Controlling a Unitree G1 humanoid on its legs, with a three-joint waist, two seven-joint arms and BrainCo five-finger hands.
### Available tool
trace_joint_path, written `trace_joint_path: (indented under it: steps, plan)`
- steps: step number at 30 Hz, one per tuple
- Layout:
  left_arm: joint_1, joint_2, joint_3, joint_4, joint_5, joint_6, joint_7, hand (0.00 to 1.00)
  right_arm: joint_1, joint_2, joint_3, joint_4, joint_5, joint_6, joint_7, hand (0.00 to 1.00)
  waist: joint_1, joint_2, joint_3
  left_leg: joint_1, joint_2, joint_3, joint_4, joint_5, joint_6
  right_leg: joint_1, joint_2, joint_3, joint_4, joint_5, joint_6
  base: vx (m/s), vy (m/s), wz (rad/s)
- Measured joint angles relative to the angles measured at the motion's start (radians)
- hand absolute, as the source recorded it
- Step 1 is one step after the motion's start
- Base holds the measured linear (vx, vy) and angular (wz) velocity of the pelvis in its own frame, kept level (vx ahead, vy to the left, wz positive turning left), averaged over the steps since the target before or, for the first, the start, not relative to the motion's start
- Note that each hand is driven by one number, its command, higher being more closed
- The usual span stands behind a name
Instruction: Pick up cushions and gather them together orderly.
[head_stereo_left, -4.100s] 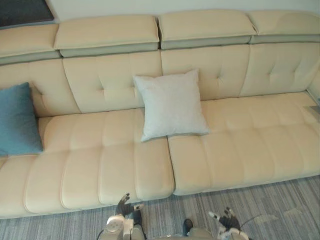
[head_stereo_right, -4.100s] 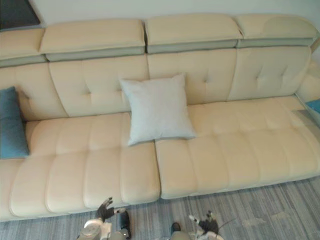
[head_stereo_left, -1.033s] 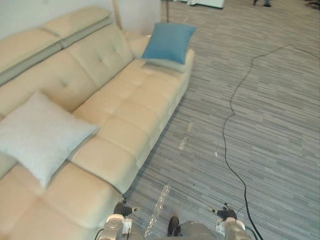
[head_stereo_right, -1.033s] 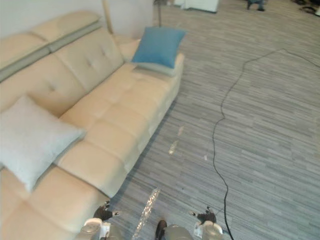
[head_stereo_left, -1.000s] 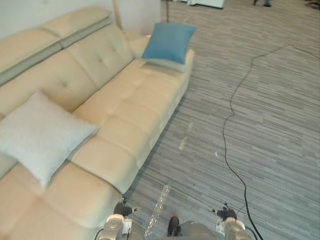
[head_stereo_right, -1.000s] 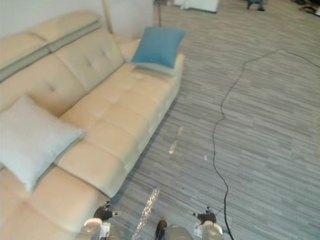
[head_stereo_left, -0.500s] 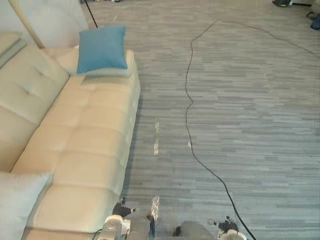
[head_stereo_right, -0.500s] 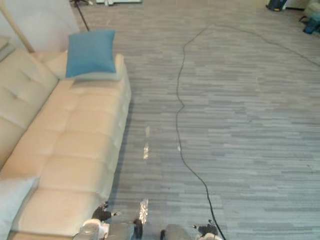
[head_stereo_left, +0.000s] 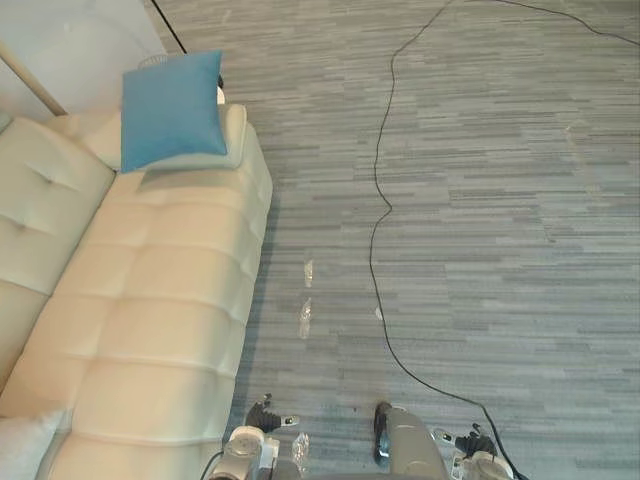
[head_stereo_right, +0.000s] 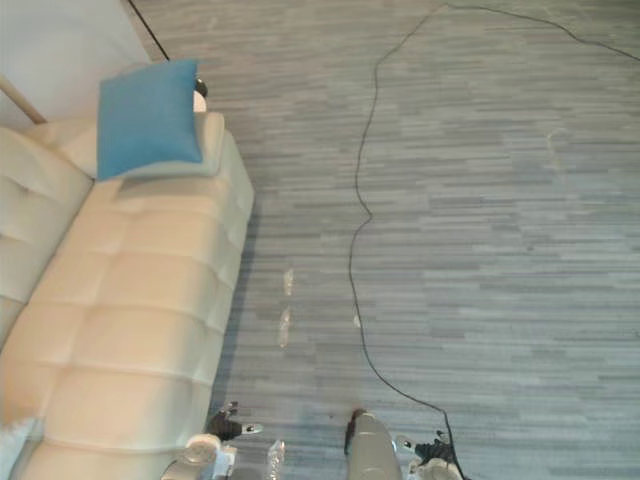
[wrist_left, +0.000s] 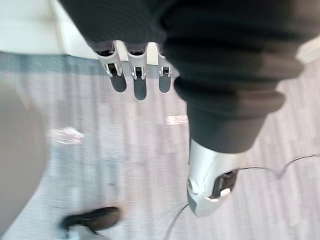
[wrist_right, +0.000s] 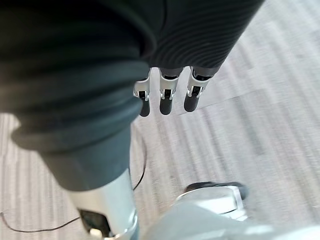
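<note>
In the left eye view, a square blue fabric cushion (head_stereo_left: 172, 108) sits in the upper left of the frame, propped on the padded armrest at the far end of a cream tufted leather sofa (head_stereo_left: 150, 330) that runs down the left edge. The cushion's sides are about equal, so no long axis stands out; its broad face turns up toward the camera, slightly skewed, with one edge along the armrest. A corner of a pale grey cushion (head_stereo_left: 18, 445) shows at the lower left, well apart from the blue one. Grey striped carpet (head_stereo_left: 500, 200) covers the rest, with a white wall (head_stereo_left: 70, 35) in the upper left corner. The left hand (head_stereo_left: 262, 413) and right hand (head_stereo_left: 478, 440) hang low at the bottom edge, over the carpet. The right eye view gives the same layout. In the left wrist view, the left hand's fingers (wrist_left: 139, 85) hang straight and relaxed over the carpet, holding nothing. In the right wrist view, the right hand's fingers (wrist_right: 167, 102) are likewise straight and empty.
</note>
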Motion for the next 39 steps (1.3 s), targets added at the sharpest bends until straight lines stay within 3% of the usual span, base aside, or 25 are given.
trace_joint_path:
  steps: [1,2,4,5,6,8,9,11,12,13,15,17,18,20,21,23,25,27,28,29,31,32,33,35,39]
  plan:
    - [0.002,0.001,0.009,-0.015,0.0,-0.002,-0.003,0.0,-0.002,0.006,-0.006,0.002,0.008,-0.004,0.0,0.0,0.002,-0.003,0.004,-0.055,0.023,0.088,0.069,-0.028,0.048,0.066,0.003,-0.011,-0.046,-0.001,0.001,0.31,-0.112,0.17]
    - [0.003,-0.001,0.012,-0.022,0.0,-0.001,-0.003,0.0,-0.005,0.002,-0.007,0.001,0.011,-0.005,0.0,0.0,0.007,-0.001,0.004,-0.092,0.023,0.147,0.051,-0.045,0.064,0.11,0.002,-0.017,-0.082,-0.001,0.002,0.26,-0.082,0.17]
    - [0.003,-0.001,0.02,-0.023,-0.001,-0.001,-0.005,0.0,-0.011,0.0,-0.009,0.001,0.01,-0.005,-0.001,0.0,0.008,0.0,0.004,-0.126,0.006,0.181,-0.028,-0.051,0.073,0.142,0.002,-0.02,-0.116,-0.001,0.004,0.24,0.007,0.06]
    - [0.001,-0.001,0.022,-0.032,0.0,0.0,-0.006,0.0,-0.024,0.003,-0.01,0.001,0.01,-0.005,-0.002,0.0,0.01,0.001,0.005,-0.148,-0.047,0.193,-0.264,-0.042,0.062,0.176,-0.002,-0.027,-0.156,-0.003,0.014,0.24,0.043,0.02]
    - [0.001,-0.001,0.022,-0.032,0.0,-0.001,-0.006,0.0,-0.024,0.003,-0.01,0.001,0.01,-0.005,-0.002,0.0,0.01,0.001,0.006,-0.146,-0.057,0.193,-0.312,-0.036,0.056,0.183,-0.002,-0.028,-0.161,-0.004,0.016,0.34,0.092,0.06]
    - [0.003,-0.002,0.017,-0.032,0.0,0.0,-0.009,0.0,-0.02,0.004,-0.012,0.004,0.01,-0.005,-0.004,0.0,0.01,0.01,0.01,-0.135,-0.105,0.192,-0.633,0.057,0.045,0.229,0.0,-0.041,-0.195,-0.02,0.041,0.33,0.118,0.09]
    - [0.002,-0.002,0.017,-0.032,0.0,-0.001,-0.01,0.0,-0.019,0.003,-0.01,0.008,0.01,-0.004,-0.007,0.0,0.014,0.013,0.016,-0.123,-0.116,0.193,-0.72,0.166,0.044,0.267,0.004,-0.041,-0.224,-0.032,0.064,0.29,0.127,0.0]
    - [-0.001,0.005,0.017,-0.032,0.0,0.0,-0.01,0.0,-0.024,0.013,-0.009,0.009,0.009,-0.005,-0.011,0.0,0.021,-0.006,0.016,-0.115,-0.141,0.203,-0.705,0.239,0.089,0.315,-0.015,-0.03,-0.262,-0.046,0.1,0.43,0.161,0.0]
    - [-0.004,0.012,0.017,-0.032,0.0,0.0,-0.011,0.0,-0.023,0.018,-0.008,0.012,0.009,-0.005,-0.01,0.0,0.022,-0.021,0.014,-0.116,-0.164,0.203,-0.676,0.218,0.121,0.328,-0.037,-0.031,-0.262,-0.056,0.118,0.57,0.171,0.14]
    - [-0.005,0.011,0.017,-0.033,0.0,0.0,-0.011,0.0,-0.02,0.02,-0.003,0.023,0.007,-0.005,-0.007,0.0,0.022,-0.04,0.005,-0.142,-0.19,0.202,-0.605,0.152,0.155,0.303,-0.066,-0.011,-0.19,-0.059,0.129,0.48,0.149,0.14]
    - [-0.005,0.014,0.017,-0.032,-0.001,0.0,-0.012,0.0,-0.018,0.025,-0.005,0.029,0.005,-0.005,-0.002,0.0,0.023,-0.04,-0.002,-0.129,-0.208,0.2,-0.576,0.104,0.158,0.217,-0.103,0.04,0.038,-0.062,0.159,0.47,0.19,0.25]
    - [-0.006,0.033,0.0,-0.03,-0.001,0.003,-0.011,0.0,-0.011,0.04,-0.01,0.026,0.002,-0.005,0.003,0.0,0.01,-0.075,0.005,-0.042,-0.252,0.177,-0.593,0.057,0.17,0.075,-0.151,0.113,0.422,-0.009,0.253,0.53,0.147,0.44]
    - [-0.002,0.039,-0.011,-0.028,-0.001,0.005,-0.011,0.0,-0.01,0.039,-0.01,0.025,0.002,-0.005,0.005,0.0,0.009,-0.075,0.005,-0.013,-0.254,0.166,-0.599,0.043,0.172,0.053,-0.153,0.11,0.481,-0.012,0.247,0.61,0.07,0.42]
    - [0.001,0.046,-0.014,-0.011,-0.001,0.01,-0.009,0.0,-0.007,0.033,-0.009,0.021,0.002,-0.009,0.005,0.0,0.004,-0.066,0.008,0.104,-0.25,0.13,-0.653,0.027,0.176,0.005,-0.159,0.048,0.551,-0.048,0.19,0.54,0.012,0.4]
    - [-0.004,0.045,-0.023,-0.012,-0.002,0.01,-0.007,0.0,-0.006,0.027,-0.009,0.008,0.002,-0.014,0.005,0.0,-0.009,-0.054,0.011,0.162,-0.233,0.105,-0.698,0.027,0.176,-0.033,-0.153,-0.013,0.492,-0.073,0.148,0.35,-0.047,0.42]
    - [-0.016,0.037,-0.028,-0.013,-0.002,0.01,-0.005,0.0,-0.008,0.016,-0.008,-0.011,0.002,-0.017,0.005,0.0,-0.01,-0.035,0.022,0.204,-0.204,0.088,-0.727,0.027,0.175,-0.089,-0.136,-0.063,0.345,-0.08,0.132,0.4,-0.107,0.42]
    - [-0.022,0.036,-0.047,-0.014,-0.002,0.009,-0.003,0.0,-0.015,0.007,-0.007,-0.011,0.003,-0.016,0.003,0.0,-0.014,-0.019,0.028,0.225,-0.164,0.084,-0.735,0.018,0.161,-0.146,-0.103,-0.07,0.094,-0.013,0.129,0.44,-0.194,0.42]
    - [-0.015,0.048,-0.05,-0.012,-0.001,0.008,-0.002,0.0,-0.001,0.02,-0.006,-0.009,0.004,-0.016,0.002,0.0,-0.017,-0.053,0.02,0.262,-0.157,0.083,-0.732,-0.036,0.075,-0.151,-0.078,-0.014,-0.17,0.236,0.111,0.46,-0.281,0.38]
    - [-0.016,0.039,-0.049,0.003,-0.001,0.009,0.0,0.0,0.005,0.013,-0.007,-0.005,0.003,-0.015,0.001,0.0,-0.02,-0.038,0.019,0.287,-0.14,0.075,-0.732,-0.063,0.053,-0.153,-0.066,-0.011,-0.121,0.27,0.062,0.34,-0.233,0.18]
    - [-0.012,0.027,-0.051,0.008,0.0,0.008,-0.001,0.0,0.006,0.006,-0.009,-0.005,0.003,-0.014,0.0,0.0,-0.015,-0.018,0.011,0.291,-0.114,0.076,-0.724,-0.063,0.049,-0.158,-0.049,-0.012,-0.086,0.233,0.059,0.42,-0.29,0.09]
    - [-0.013,0.011,-0.049,0.01,0.001,0.007,-0.003,0.0,0.007,0.009,-0.013,-0.005,0.007,-0.016,0.001,0.0,-0.02,-0.013,0.008,0.247,-0.086,0.068,-0.571,-0.063,0.048,-0.149,-0.031,-0.017,-0.039,0.142,0.042,0.39,-0.293,-0.01]
    - [-0.013,0.006,-0.046,0.01,0.001,0.007,-0.005,0.0,0.011,0.01,-0.015,-0.003,0.009,-0.015,0.002,0.0,-0.019,-0.012,0.008,0.202,-0.07,0.065,-0.447,-0.052,0.028,-0.127,-0.022,-0.021,-0.037,0.121,0.036,0.36,-0.297,0.01]
    - [-0.008,-0.001,-0.039,0.009,0.001,0.007,-0.01,0.0,0.023,0.01,-0.019,0.0,0.011,-0.015,0.003,0.0,-0.019,-0.01,0.01,0.141,-0.044,0.061,-0.287,-0.022,-0.022,-0.087,-0.009,-0.027,-0.044,0.1,0.026,0.36,-0.25,0.05]
    - [-0.005,-0.012,-0.028,0.004,0.0,0.002,-0.015,0.0,0.045,0.02,-0.049,0.001,0.034,-0.015,0.004,0.0,-0.019,-0.005,0.014,0.022,0.011,0.085,0.036,-0.042,-0.027,0.041,0.028,-0.037,-0.096,0.072,0.001,0.42,-0.207,-0.08]
    - [-0.008,-0.018,-0.01,-0.014,0.0,0.001,-0.012,0.0,0.041,0.025,-0.059,-0.002,0.056,-0.016,0.002,0.0,-0.014,-0.007,0.015,-0.075,0.001,0.165,-0.036,-0.071,0.019,0.138,0.027,-0.017,-0.168,0.07,-0.001,0.3,-0.035,-0.27]
